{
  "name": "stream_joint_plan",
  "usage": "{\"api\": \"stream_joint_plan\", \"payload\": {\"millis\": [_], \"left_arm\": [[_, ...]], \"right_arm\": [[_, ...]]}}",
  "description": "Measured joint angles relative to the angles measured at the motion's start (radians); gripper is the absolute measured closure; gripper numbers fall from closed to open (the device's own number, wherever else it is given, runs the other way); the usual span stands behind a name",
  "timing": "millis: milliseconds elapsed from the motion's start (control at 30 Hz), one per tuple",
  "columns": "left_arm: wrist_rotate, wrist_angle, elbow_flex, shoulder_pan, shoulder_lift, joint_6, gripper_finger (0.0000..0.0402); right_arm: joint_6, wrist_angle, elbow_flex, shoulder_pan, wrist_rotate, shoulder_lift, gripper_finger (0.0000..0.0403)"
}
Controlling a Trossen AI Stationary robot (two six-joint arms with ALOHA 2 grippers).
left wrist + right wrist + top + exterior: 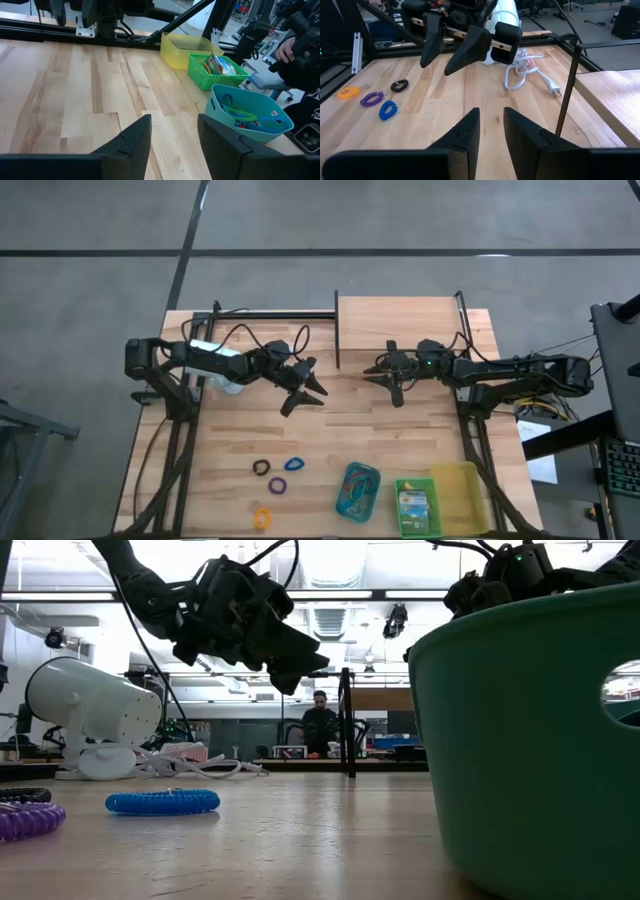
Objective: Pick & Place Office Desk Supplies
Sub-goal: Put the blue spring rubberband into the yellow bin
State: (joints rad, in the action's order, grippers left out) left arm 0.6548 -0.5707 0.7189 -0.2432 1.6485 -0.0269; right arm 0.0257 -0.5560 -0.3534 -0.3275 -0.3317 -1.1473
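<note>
Basically both arms hang mid-table above bare wood, nothing held. Left gripper [306,391] is spread apart and empty; right gripper [393,379] has a narrower gap, also empty. They face each other, well apart.

Loose loops lie near the front edge on the left arm's side: black loop [261,468], blue loop [294,464], purple loop [277,486], orange loop [262,518], all apart from one another. Teal tray [358,490] holds coloured loops; green tray [417,507] just beside it holds a crayon box [218,65]; yellow tray [457,492] touches the green one.

White lamp [92,702] sits at the back under the left arm, its cord [530,75] trailing over the wood. A black post [566,86] and a raised wooden shelf [398,317] stand behind the grippers.

Table [340,430] is light wood planks, grey floor around it. Low view is half blocked by the teal tray wall; it alone shows a person [320,726] seated far back in the room.
</note>
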Motion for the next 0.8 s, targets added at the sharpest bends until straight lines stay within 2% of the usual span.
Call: {"api": "stream_joint_plan", "payload": {"millis": [333, 800], "left_arm": [[0.0, 0.0, 0.0, 0.0, 0.0, 0.0, 0.0236], [0.0, -0.024, 0.0, 0.0, 0.0, 0.035, 0.0236]], "right_arm": [[0.0, 0.0, 0.0, 0.0, 0.0, 0.0, 0.0333], [0.0, 0.0, 0.001, 0.0, 0.0, 0.0, 0.0335]]}}
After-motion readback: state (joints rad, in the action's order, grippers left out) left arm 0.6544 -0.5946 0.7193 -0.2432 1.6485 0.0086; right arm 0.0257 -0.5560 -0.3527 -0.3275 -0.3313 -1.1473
